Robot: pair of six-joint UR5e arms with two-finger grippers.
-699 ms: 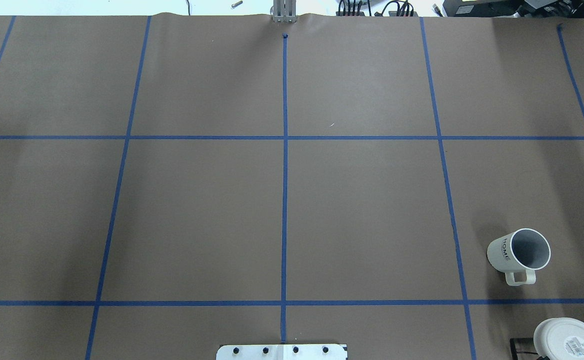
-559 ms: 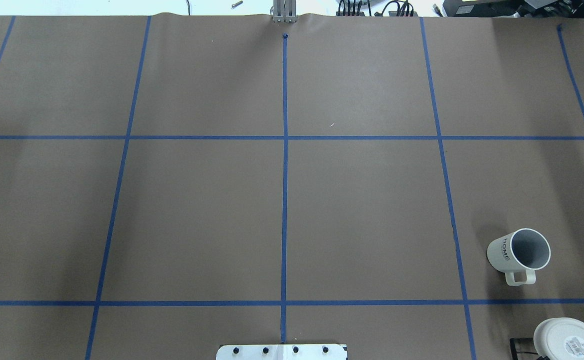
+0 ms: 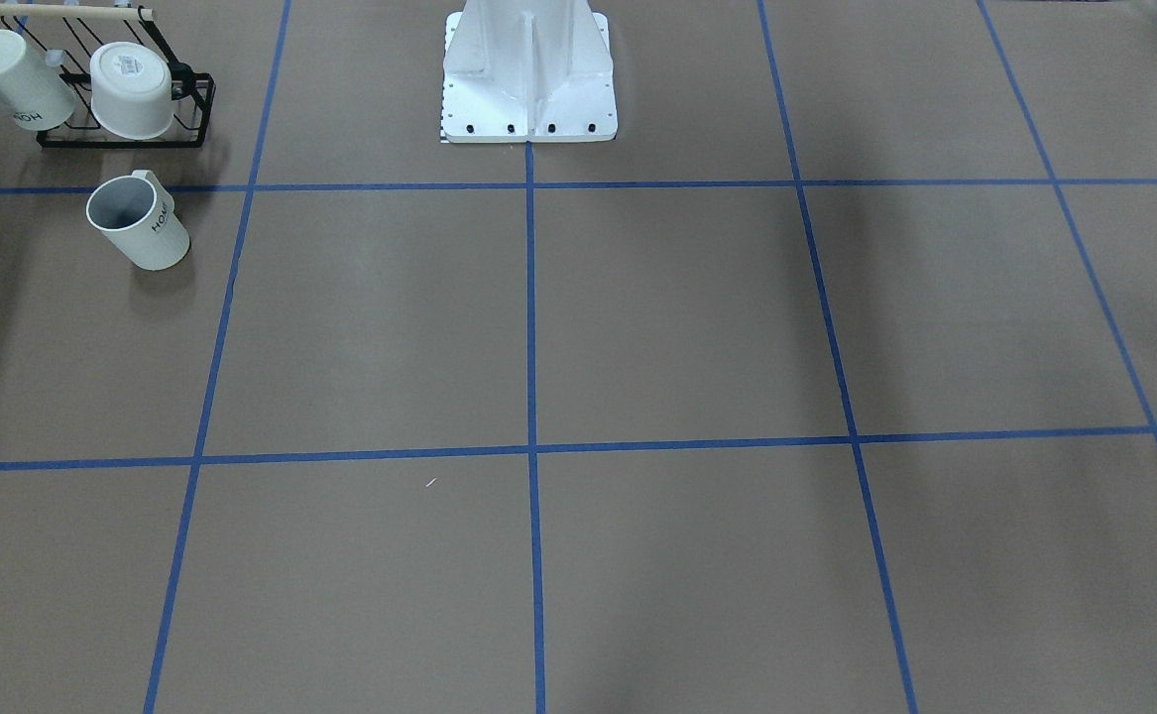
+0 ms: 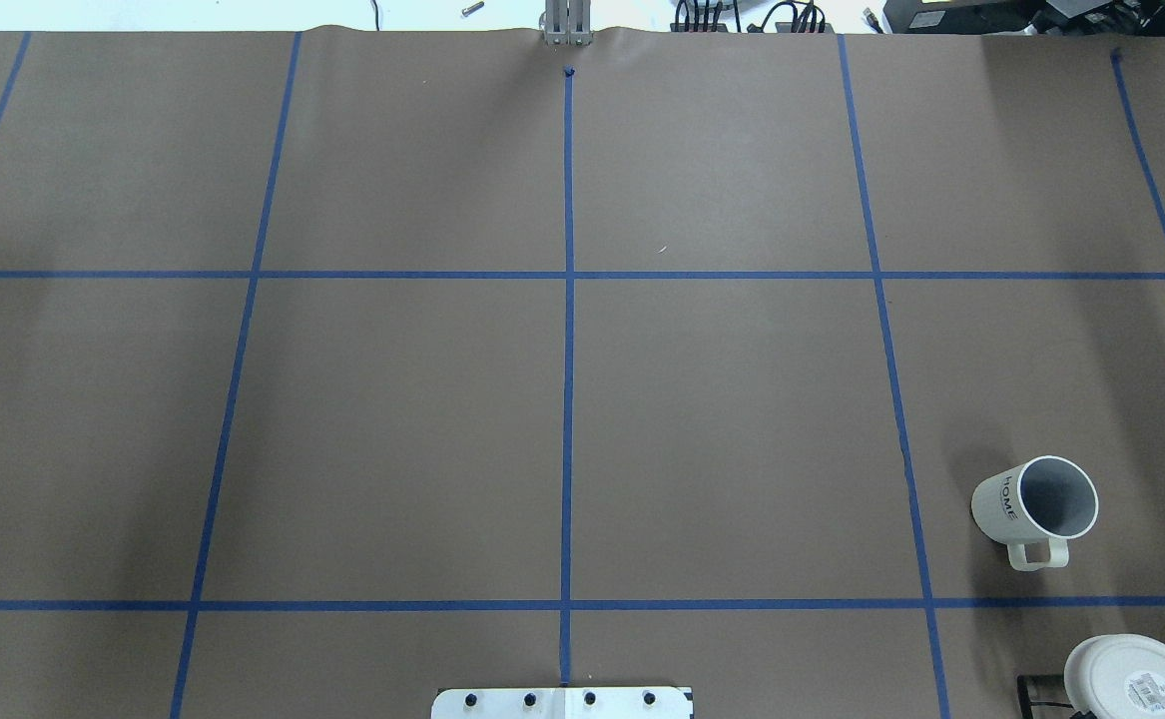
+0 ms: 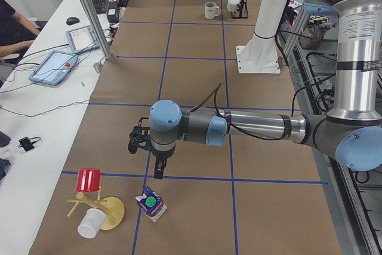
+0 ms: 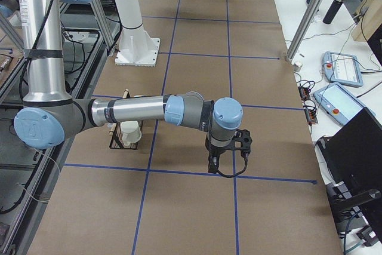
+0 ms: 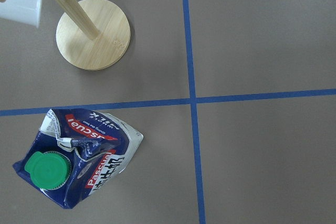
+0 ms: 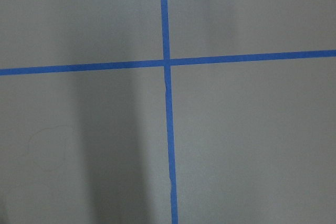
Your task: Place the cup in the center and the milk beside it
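The cup (image 4: 1036, 509) is a white "HOME" mug with a dark grey inside. It stands upright at the table's near right in the overhead view, and also shows in the front view (image 3: 137, 226) and far off in the left view (image 5: 210, 9). The milk (image 5: 151, 203), a navy and white carton with a green cap, stands at the table's far left end, and fills the lower left of the left wrist view (image 7: 79, 163). My left gripper (image 5: 159, 171) hangs just above and beside it. My right gripper (image 6: 213, 162) hangs over bare table. I cannot tell whether either is open.
A black wire rack (image 3: 122, 134) with two other white mugs stands behind the cup, near the robot base (image 3: 528, 89). A wooden mug tree (image 5: 104, 210) with a red cup (image 5: 89, 179) and a white cup stands beside the milk. Tablets (image 5: 55, 65) lie on the side desk.
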